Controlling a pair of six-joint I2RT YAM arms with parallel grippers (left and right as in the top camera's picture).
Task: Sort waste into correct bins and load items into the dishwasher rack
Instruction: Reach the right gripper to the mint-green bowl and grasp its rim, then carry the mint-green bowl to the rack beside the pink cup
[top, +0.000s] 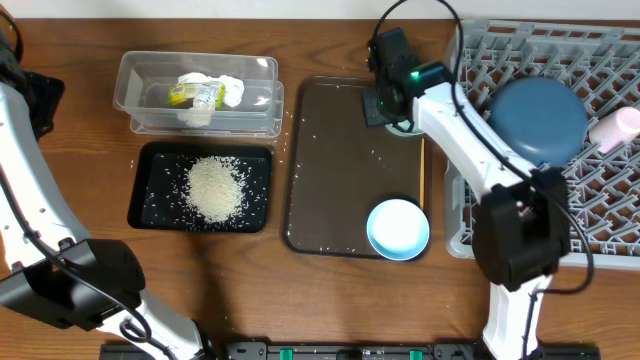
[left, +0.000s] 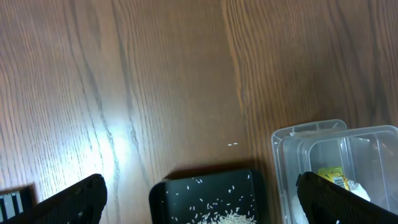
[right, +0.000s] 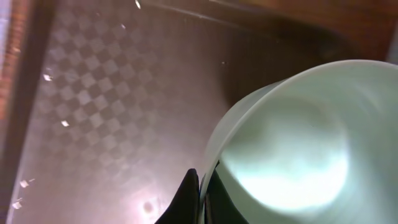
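With rack-loading in hand, the right gripper clamped the rim of the mint-green bowl at the far corner of the brown tray, just beside the rack, and likely needed to lift it over the rack wall, while the left gripper hung spread wide and empty.

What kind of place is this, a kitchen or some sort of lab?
Probably a lab tabletop staged as a kitchen clean-up station: a grey dishwasher rack holding a blue bowl, a black tray of loose rice, and robot arms over a wooden table.
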